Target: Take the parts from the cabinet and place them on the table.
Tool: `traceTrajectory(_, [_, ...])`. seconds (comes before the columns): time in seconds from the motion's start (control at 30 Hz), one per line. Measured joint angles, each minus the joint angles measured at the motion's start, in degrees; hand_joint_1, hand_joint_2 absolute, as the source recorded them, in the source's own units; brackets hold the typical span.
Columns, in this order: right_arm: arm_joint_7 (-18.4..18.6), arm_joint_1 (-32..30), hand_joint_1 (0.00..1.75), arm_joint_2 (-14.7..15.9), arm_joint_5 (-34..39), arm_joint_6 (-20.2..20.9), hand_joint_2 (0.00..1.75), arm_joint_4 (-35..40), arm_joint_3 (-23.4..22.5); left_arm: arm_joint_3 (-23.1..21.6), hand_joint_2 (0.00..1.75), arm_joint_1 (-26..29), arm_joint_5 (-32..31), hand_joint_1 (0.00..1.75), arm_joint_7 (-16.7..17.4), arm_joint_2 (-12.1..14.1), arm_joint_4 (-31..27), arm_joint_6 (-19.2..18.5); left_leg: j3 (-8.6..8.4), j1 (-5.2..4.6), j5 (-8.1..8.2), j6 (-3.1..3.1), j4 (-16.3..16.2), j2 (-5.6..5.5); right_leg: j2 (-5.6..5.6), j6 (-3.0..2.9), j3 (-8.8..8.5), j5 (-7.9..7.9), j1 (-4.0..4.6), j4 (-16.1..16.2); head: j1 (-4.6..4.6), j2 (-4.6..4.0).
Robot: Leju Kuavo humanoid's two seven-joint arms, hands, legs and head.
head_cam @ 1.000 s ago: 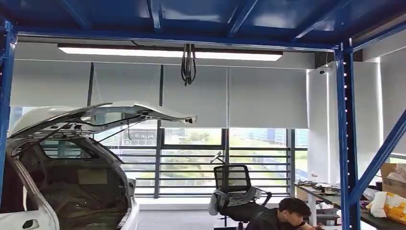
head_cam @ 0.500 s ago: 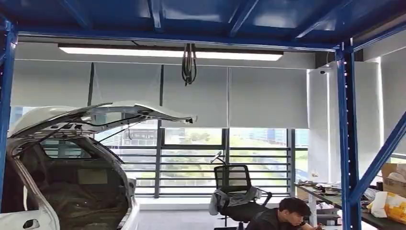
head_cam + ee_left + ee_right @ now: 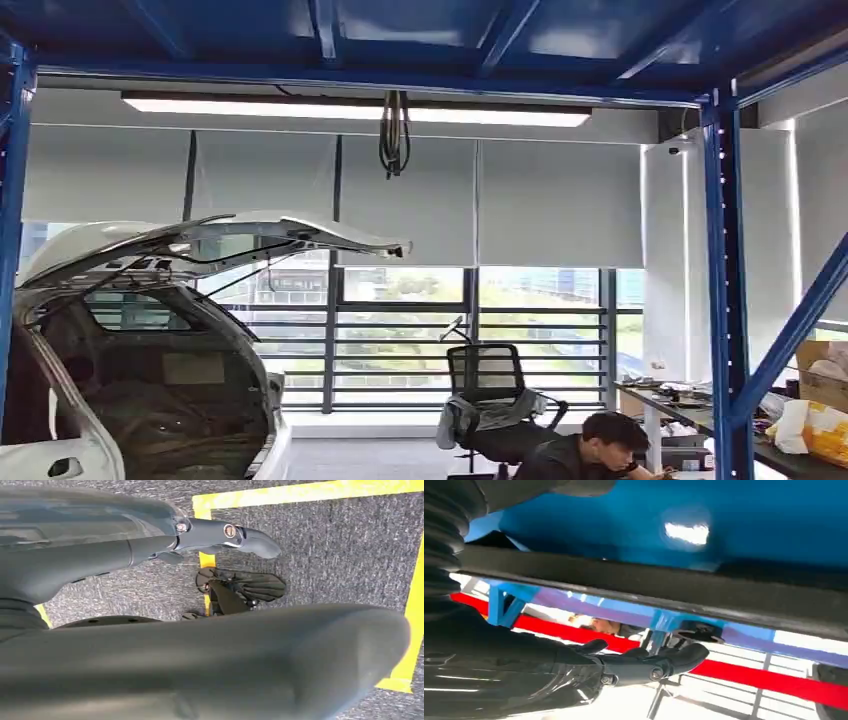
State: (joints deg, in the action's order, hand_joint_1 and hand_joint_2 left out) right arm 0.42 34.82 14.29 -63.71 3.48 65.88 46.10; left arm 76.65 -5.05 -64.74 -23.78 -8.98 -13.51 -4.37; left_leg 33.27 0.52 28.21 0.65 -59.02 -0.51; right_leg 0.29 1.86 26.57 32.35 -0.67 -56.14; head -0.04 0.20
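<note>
Nothing has moved since before: left hand [image 3: 220, 535] fingers [image 3: 250, 537] extended, empty; right hand [image 3: 624, 665] likewise.

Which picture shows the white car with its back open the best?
The head view: the white car stands at the left with its hatch raised. The left wrist view looks at grey carpet with yellow tape instead, and the right wrist view looks at a blue panel and red bars.

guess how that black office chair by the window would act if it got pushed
The office chair would probably roll easily: it looks like a swivel type on a star base, though its wheels are hidden. The grey cloth draped over its seat looks floppy and might slide off.
</note>
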Motion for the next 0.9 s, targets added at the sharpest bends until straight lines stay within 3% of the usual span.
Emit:
traceTrajectory(0.23, [0.5,-1.1,0.00,0.7,-1.8,-0.6,1.75,0.1,-1.0,0.0,0.00,0.0,-0.2,0.00,0.0,0.1,0.0,0.0,-0.01,0.00,0.00,0.00,0.0,0.00,0.00,0.00,0.00,0.00,0.00,0.0,0.00,0.00])
traceTrajectory(0.53, [4.5,-3.5,0.00,1.5,-11.4,-3.2,1.75,1.8,-2.5,0.0,0.00,0.1,-0.5,0.00,0.0,0.1,0.0,0.0,-0.01,0.00,0.00,0.00,0.0,0.00,0.00,0.00,-0.02,0.00,0.00,0.0,0.00,0.00])
traceTrajectory(0.9, [3.6,-5.4,0.00,1.7,-13.6,-2.4,1.75,3.0,-6.3,0.0,0.00,0.1,-0.6,0.00,0.0,0.1,0.0,0.0,-0.01,0.00,0.00,0.00,0.0,0.00,0.00,0.00,-0.01,0.00,0.00,0.0,0.00,0.00])
